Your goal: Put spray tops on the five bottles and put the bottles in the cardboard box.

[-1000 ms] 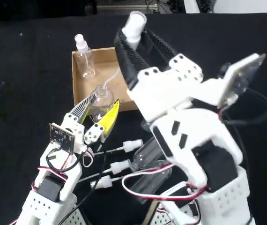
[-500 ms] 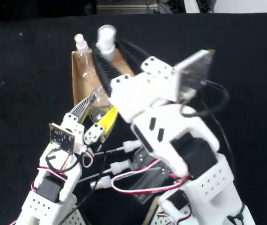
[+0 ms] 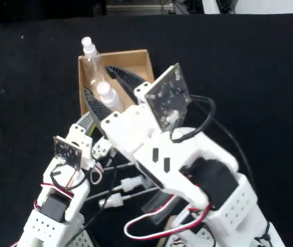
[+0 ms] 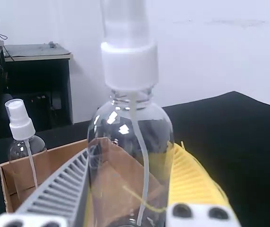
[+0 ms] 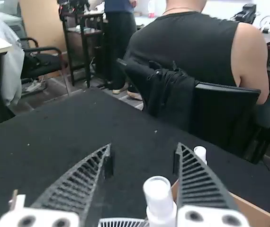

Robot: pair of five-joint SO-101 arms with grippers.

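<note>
Right jaws, open around spray top [image 3: 105, 91], lowered onto bottle [image 4: 130, 156] clamped by left jaws; one capped bottle [image 3: 91, 59] boxed.

bottle [image 4: 121, 127] with spray top [image 4: 129, 66] in left hand [image 4: 134, 149], box [image 4: 40, 165] behind

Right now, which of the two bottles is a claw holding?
The nearer bottle, by the box's near edge: the left claw clamps it between grey and yellow fingers. The other bottle stands free in the box's far corner.
</note>
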